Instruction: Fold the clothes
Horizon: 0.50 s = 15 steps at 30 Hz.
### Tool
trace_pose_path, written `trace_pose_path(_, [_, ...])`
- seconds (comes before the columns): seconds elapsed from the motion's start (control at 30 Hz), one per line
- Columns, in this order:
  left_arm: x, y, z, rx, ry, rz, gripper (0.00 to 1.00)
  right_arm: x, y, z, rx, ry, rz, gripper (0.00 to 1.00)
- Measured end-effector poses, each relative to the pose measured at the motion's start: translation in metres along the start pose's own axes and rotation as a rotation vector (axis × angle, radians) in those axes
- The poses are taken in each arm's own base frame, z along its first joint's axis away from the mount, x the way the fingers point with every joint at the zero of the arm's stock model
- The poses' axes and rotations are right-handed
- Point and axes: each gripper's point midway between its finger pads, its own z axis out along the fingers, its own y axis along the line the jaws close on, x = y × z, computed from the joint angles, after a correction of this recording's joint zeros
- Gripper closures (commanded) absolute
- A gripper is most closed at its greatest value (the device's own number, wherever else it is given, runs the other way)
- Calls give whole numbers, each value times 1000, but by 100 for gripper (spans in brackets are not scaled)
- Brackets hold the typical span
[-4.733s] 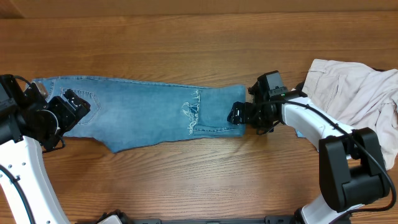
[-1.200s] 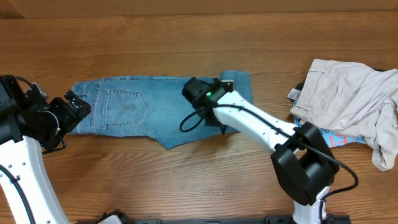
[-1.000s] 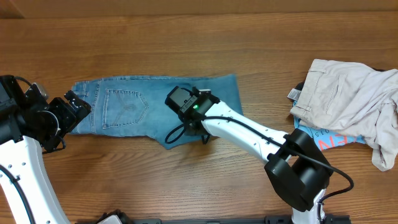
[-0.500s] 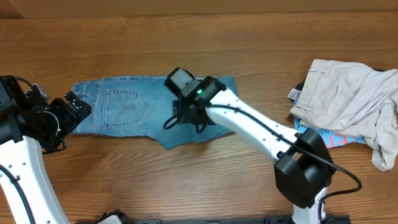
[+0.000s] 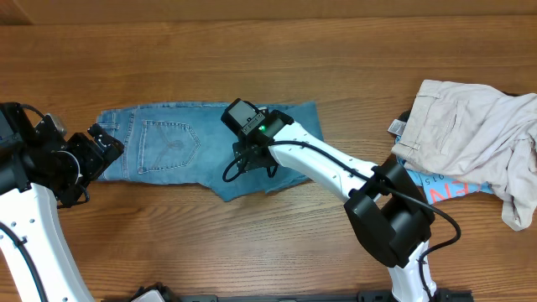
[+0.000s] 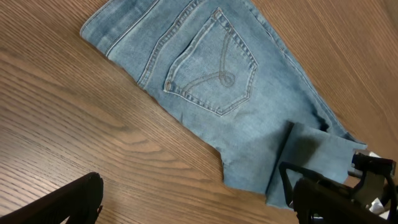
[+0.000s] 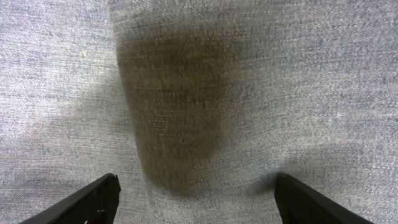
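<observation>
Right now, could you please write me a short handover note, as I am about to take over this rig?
Left gripper: open, empty, beside the waistband end of the jeans.
Right gripper: open, low over the folded denim, gripping nothing.
Jeans: flat on the table, back pocket up.
Done: leg end folded over once.
Left: the remaining folds.
Beige trousers lie piled at the right.

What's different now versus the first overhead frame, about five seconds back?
The right gripper moved left from the right end of the jeans to their middle and now hangs open over the denim. The jeans lie shorter, their right part folded over leftward, and their left edge sits further right. The left gripper, open, and the beige trousers stayed put.
</observation>
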Motion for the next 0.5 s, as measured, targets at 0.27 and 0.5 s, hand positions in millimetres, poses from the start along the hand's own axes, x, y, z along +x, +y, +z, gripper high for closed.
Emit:
trace_pose_path(0.27, [0, 0, 0, 0, -1, 1, 0, -3, -4, 25, 49, -12, -1, 85])
trace_pose_path(0.5, [0, 0, 0, 0, -1, 1, 0, -15, -3, 19, 58, -54, 79, 96])
